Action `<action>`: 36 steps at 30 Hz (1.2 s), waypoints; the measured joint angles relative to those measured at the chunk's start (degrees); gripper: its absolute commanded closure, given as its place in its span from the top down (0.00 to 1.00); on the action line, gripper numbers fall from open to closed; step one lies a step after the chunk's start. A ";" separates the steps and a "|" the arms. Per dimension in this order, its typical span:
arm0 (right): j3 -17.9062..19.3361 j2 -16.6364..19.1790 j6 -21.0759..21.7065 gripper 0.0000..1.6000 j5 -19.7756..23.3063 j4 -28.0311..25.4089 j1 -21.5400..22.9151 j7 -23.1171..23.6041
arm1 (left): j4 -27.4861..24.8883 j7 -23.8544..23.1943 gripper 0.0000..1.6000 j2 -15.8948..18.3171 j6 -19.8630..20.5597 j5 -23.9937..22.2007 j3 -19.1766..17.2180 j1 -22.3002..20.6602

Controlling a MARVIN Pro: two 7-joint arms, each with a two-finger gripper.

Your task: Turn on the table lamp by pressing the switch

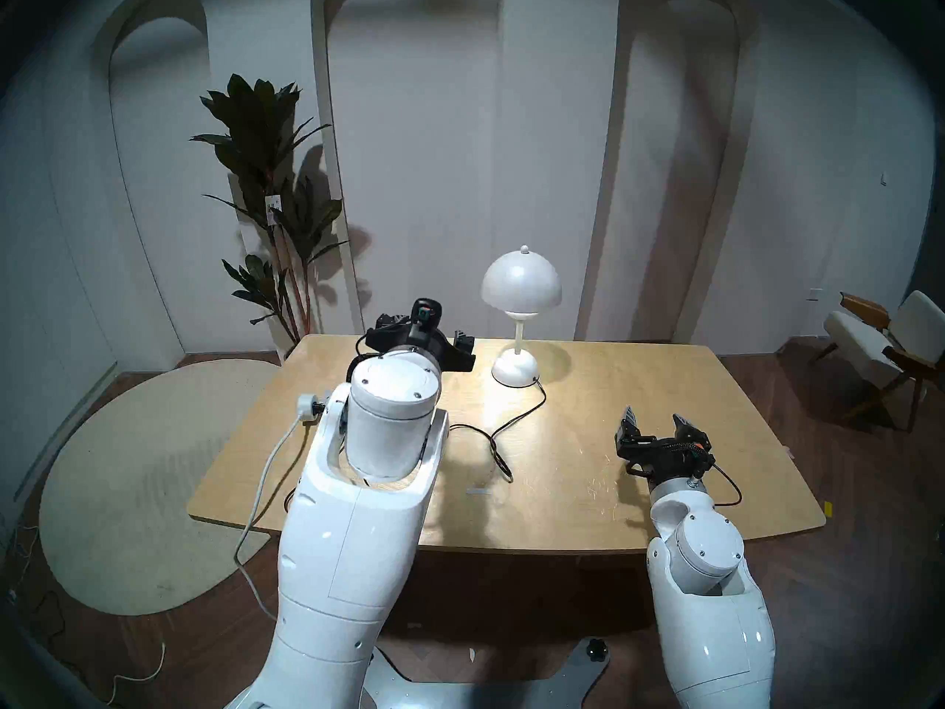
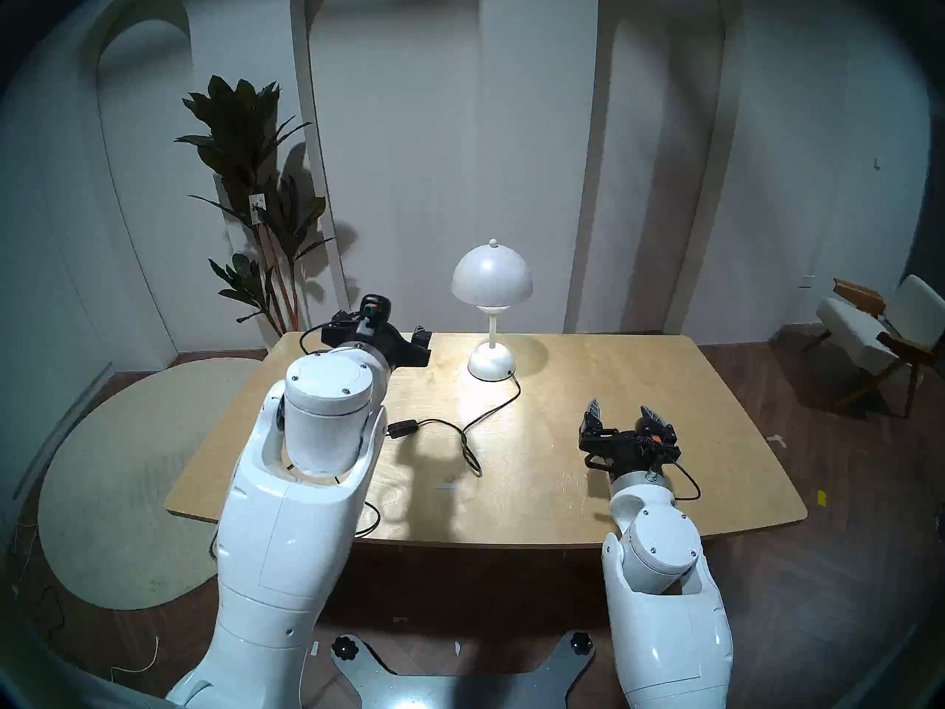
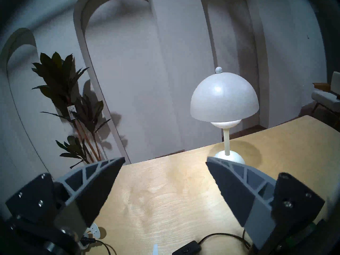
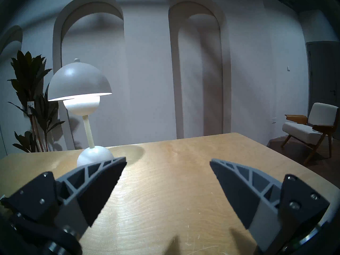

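Lamp (image 1: 520, 316) glows at the table's (image 1: 665, 385) far middle; task looks done. Switch (image 2: 403, 429) lies on the cord beside the left arm. Left gripper (image 3: 165, 172) and right gripper (image 4: 168, 172) both spread, empty. Retreat upward, clear of the cord.

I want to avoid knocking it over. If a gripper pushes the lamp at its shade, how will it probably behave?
The lamp would probably tip rather than slide: its wide shade sits high on a slim stem. The rounded base may resist a little. Its thin cord lies slack, so it likely would not hold it back.
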 measured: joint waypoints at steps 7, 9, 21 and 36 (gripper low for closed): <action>0.00 -0.06 0.00 1.00 0.00 -0.13 -0.03 -0.08 | -0.03 7.31 1.00 1.15 -6.03 -4.49 3.14 2.54; 0.00 -0.08 0.00 1.00 0.01 -0.16 -0.05 -0.10 | 0.38 9.74 1.00 1.37 -7.88 -6.20 3.84 2.80; 0.00 -0.20 0.00 1.00 0.01 -0.26 -0.09 -0.16 | 3.13 18.64 1.00 2.16 -14.66 -10.94 6.48 2.79; -0.01 -0.26 0.00 1.00 0.01 -0.29 -0.11 -0.18 | 3.60 20.36 1.00 2.29 -15.51 -14.68 7.27 2.99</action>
